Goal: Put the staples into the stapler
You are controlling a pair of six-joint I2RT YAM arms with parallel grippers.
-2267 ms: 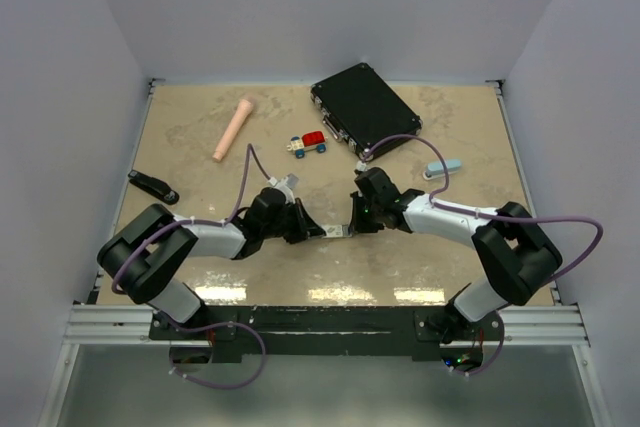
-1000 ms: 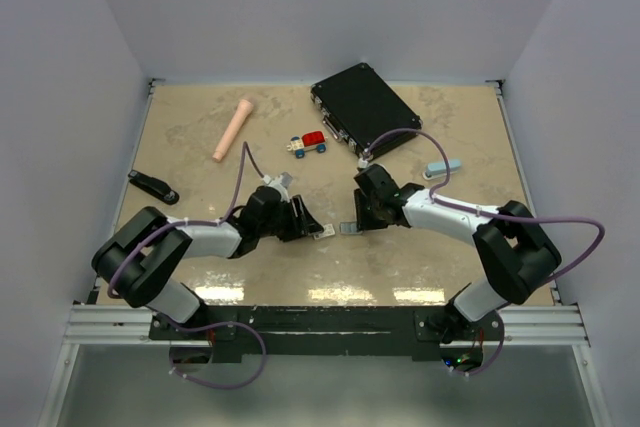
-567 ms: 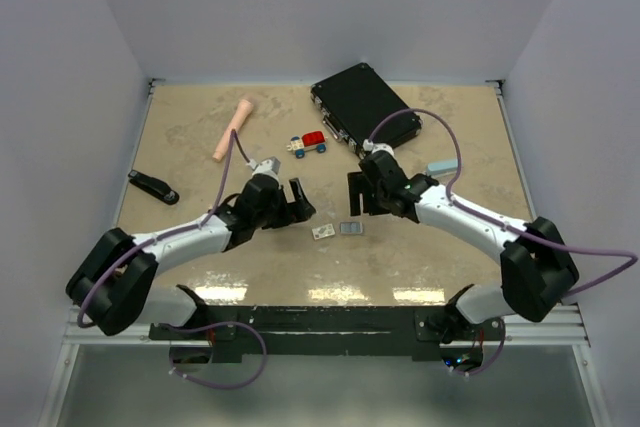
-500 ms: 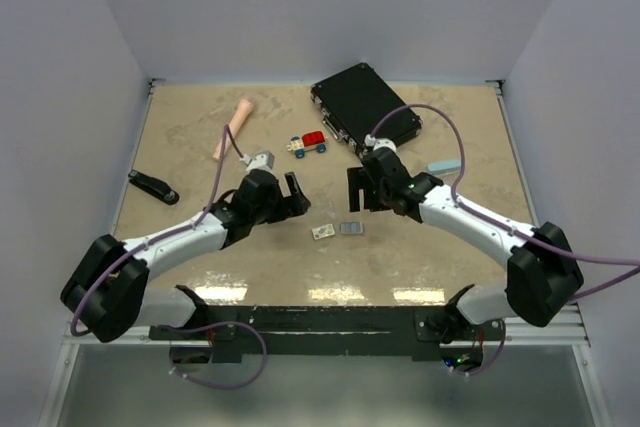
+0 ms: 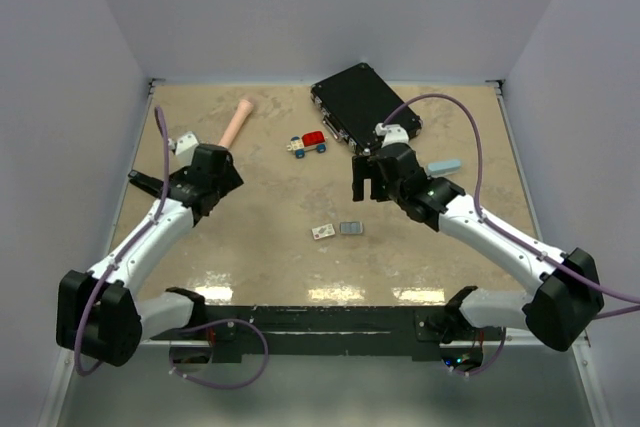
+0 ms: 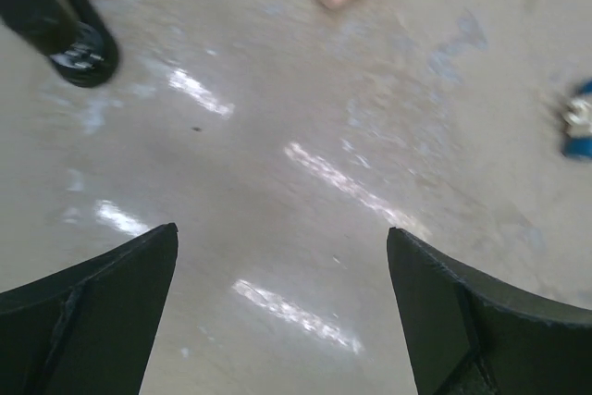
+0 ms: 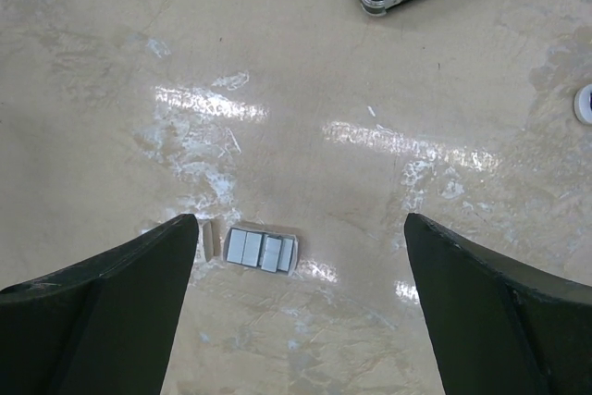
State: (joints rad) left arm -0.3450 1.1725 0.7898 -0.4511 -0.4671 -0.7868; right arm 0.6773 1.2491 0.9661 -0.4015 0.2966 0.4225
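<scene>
- Left tool (image 6: 282,230): jaws stand wide apart with nothing between them. It hangs over bare tabletop (image 5: 260,257), far to the left of the case (image 5: 362,107).
- Right tool (image 5: 367,185): jaws stand wide apart and hold nothing. It sits above the tabletop, just on the near side of the case's near corner.
- Staples (image 5: 350,229): lie flat on the tabletop on the near side of the case, well apart from it. The right wrist view shows them as a short row of grey segments side by side, untouched by either tool.
- Box (image 5: 322,232): also on the near side of the case, in line with its left corner. A small gap separates it from the staples.
- Stapler (image 5: 150,185): black, lying flat far left of the case, by the tabletop's left edge. The left tool is near its end but clear of it.
- Toy car (image 5: 308,144): just left of the case.
- Cylinder (image 5: 233,128): pink, further left of the case.
</scene>
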